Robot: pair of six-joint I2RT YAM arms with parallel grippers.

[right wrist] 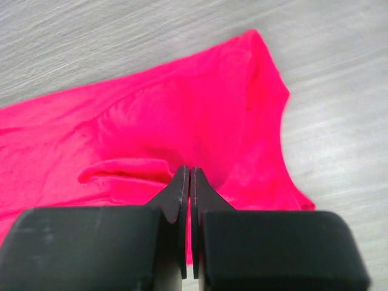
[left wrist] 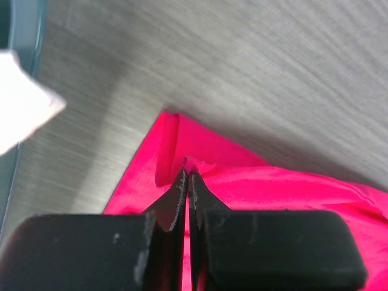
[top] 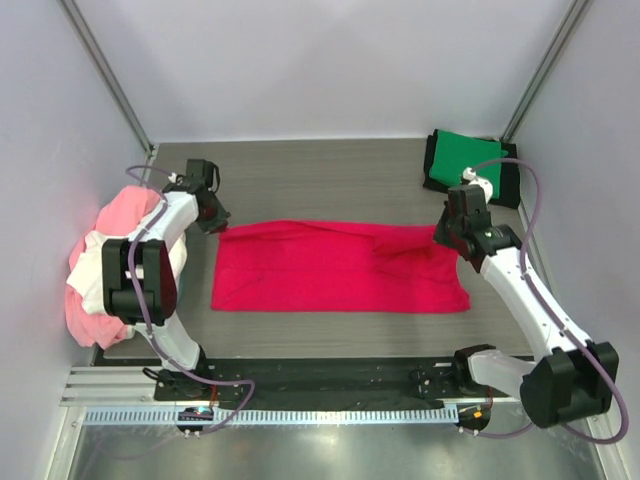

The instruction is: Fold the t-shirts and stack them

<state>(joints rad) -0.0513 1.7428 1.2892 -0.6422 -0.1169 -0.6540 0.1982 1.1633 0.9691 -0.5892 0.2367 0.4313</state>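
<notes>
The crimson t-shirt point(top: 340, 265) lies as a long band across the middle of the table. My left gripper point(top: 218, 226) is at its far left corner, jaws shut with a small tuft of the red cloth point(left wrist: 273, 188) pinched at the tips point(left wrist: 187, 173). At the band's far right edge my right gripper point(top: 443, 238) is also shut, its tips point(right wrist: 190, 170) pressed into a raised fold of the same shirt point(right wrist: 182, 115). A folded green t-shirt point(top: 465, 155) rests on a black one point(top: 510, 182) at the back right.
A loose heap of light pink point(top: 120, 215) and white point(top: 95, 272) shirts hangs at the table's left edge beside the left arm. White cloth point(left wrist: 18, 115) and a teal patch point(left wrist: 24, 30) show at the left in the left wrist view. Walls enclose three sides.
</notes>
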